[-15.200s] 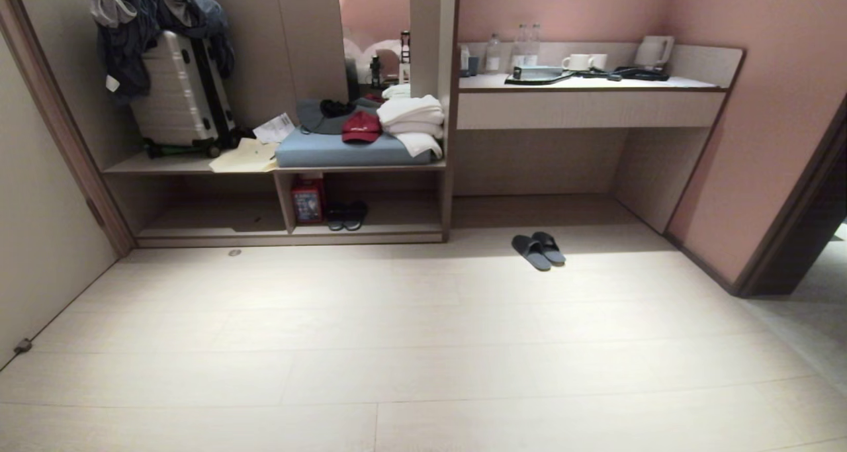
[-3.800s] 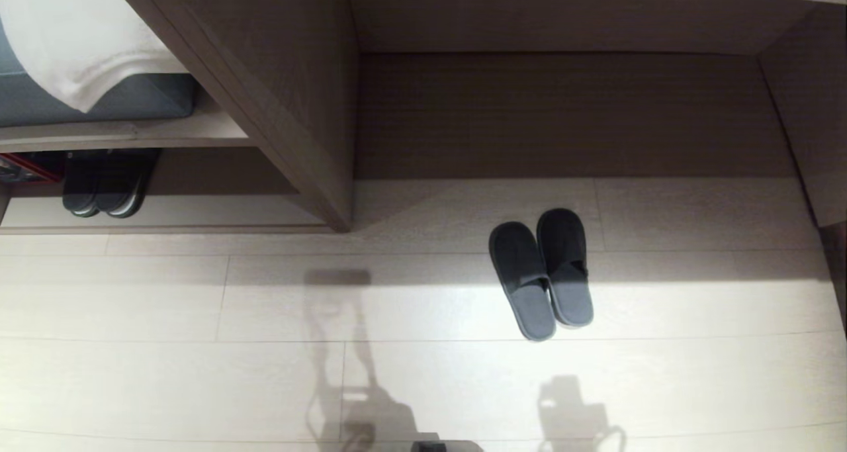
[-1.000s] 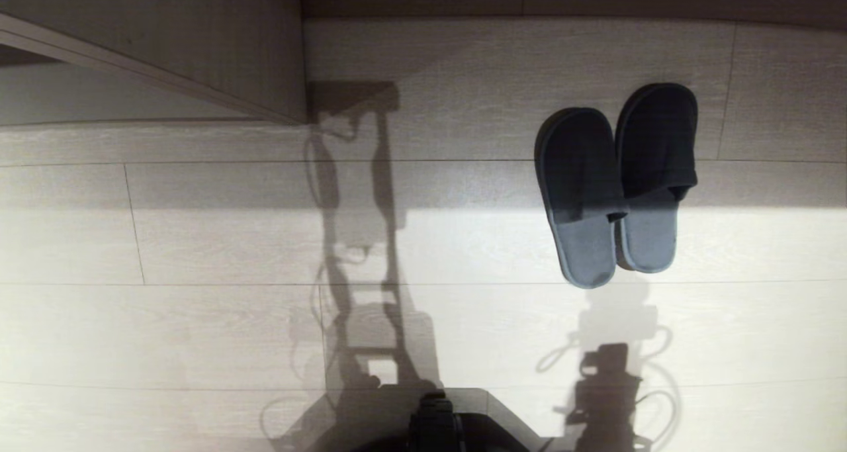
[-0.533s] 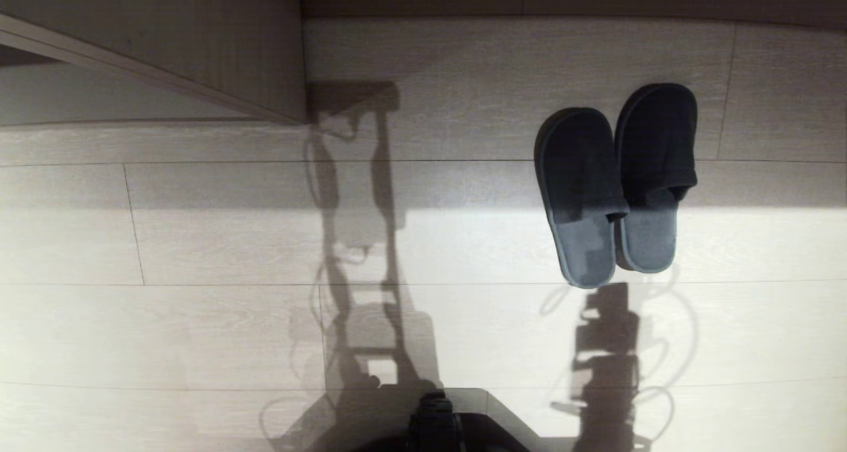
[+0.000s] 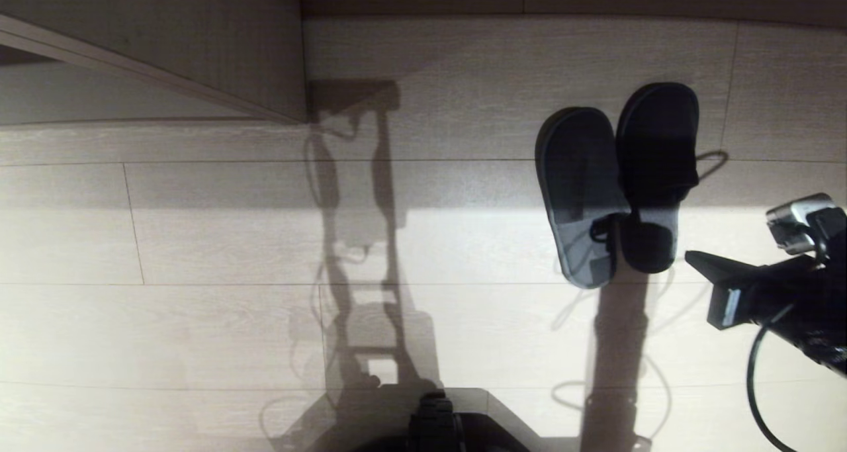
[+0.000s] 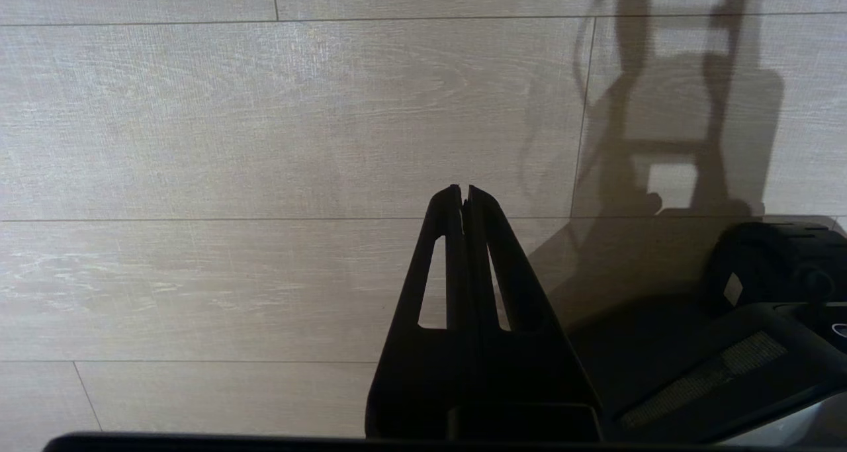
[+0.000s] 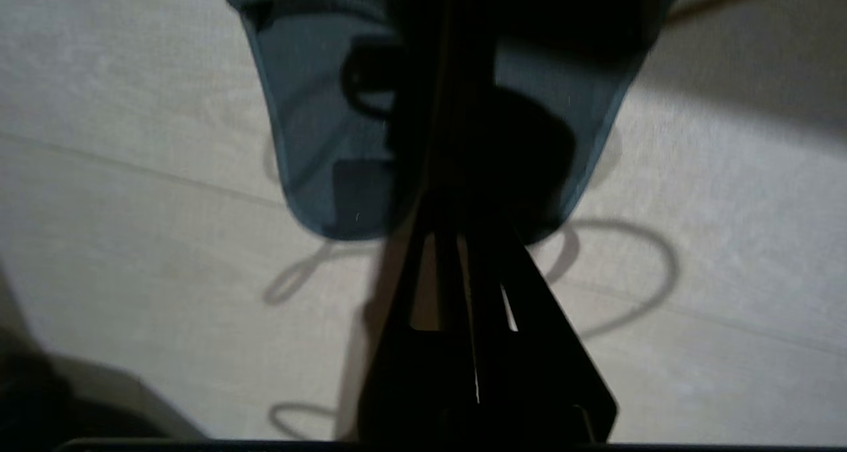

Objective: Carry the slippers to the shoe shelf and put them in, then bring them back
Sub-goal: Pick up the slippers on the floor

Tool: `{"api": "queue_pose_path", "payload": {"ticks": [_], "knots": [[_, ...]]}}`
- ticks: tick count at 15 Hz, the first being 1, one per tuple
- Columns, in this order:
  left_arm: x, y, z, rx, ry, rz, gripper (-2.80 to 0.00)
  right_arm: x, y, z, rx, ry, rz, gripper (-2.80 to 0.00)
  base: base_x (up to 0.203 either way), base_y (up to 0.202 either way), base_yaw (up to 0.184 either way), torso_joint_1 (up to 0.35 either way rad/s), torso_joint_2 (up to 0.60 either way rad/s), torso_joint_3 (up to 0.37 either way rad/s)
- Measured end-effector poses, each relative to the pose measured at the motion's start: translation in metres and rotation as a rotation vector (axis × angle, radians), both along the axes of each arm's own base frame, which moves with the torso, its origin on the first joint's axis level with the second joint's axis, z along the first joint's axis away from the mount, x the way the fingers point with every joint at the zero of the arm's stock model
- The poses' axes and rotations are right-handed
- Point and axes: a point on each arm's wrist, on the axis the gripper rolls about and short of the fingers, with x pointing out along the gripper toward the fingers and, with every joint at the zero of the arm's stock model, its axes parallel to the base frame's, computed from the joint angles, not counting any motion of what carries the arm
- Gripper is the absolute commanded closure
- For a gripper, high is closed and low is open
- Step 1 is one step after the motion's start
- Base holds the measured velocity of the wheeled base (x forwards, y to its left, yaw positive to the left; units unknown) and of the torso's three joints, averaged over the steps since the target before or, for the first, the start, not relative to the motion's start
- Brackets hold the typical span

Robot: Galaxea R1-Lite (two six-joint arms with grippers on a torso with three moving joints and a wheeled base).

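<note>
The pair of flat slate-grey fabric slide slippers (image 5: 615, 180) with wide foot bands and lighter blue-grey sole rims is lying side by side and touching on the pale wood-grain plank floor (image 5: 198, 240), toes pointing away from the robot toward the back board of the recess. A band of shade is covering the toe halves of the slippers while bright light is falling on their heels and on the planks nearer the robot. To the right of the slippers and nearer the robot, the black right gripper (image 5: 691, 259) is reaching in from the edge of the head view, its tip pointing toward the heels but standing apart from them; in the right wrist view its fingers (image 7: 463, 253) are pressing together with only a hair of gap, holding nothing, and its shadow is falling across the heels. Well to the left of the slippers, the pale beige laminate side panel of the shoe shelf (image 5: 198, 48) is meeting the floor. The left gripper (image 6: 463, 194) is hanging over bare planks beside the robot's dark base (image 5: 437, 425), its fingers pressed together and empty. Long shadows of the robot's frame and cables are lying across the floor between the shelf panel and the slippers.
</note>
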Motion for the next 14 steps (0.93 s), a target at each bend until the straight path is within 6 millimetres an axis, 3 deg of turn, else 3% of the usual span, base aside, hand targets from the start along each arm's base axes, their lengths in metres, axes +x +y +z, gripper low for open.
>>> {"api": "queue_pose_path", "payload": {"ticks": [2, 4, 7, 14], "knots": [[0.0, 0.0, 0.0, 0.0, 0.0, 0.0, 0.0, 0.031, 0.01, 0.006, -0.001, -0.114, 0.023, -2.8, 0.0, 0.0, 0.0, 0.0, 0.0, 0.0], [0.0, 0.0, 0.0, -0.001, 0.0, 0.0, 0.0, 0.047, 0.017, -0.001, 0.001, -0.105, 0.039, -2.8, 0.0, 0.0, 0.0, 0.0, 0.0, 0.0], [0.0, 0.0, 0.0, 0.0, 0.0, 0.0, 0.0, 0.058, 0.023, -0.011, -0.013, -0.075, 0.043, -2.8, 0.0, 0.0, 0.0, 0.0, 0.0, 0.0], [0.0, 0.0, 0.0, 0.0, 0.0, 0.0, 0.0, 0.077, 0.028, -0.008, -0.014, -0.208, 0.003, -2.8, 0.0, 0.0, 0.0, 0.0, 0.0, 0.0]]}}
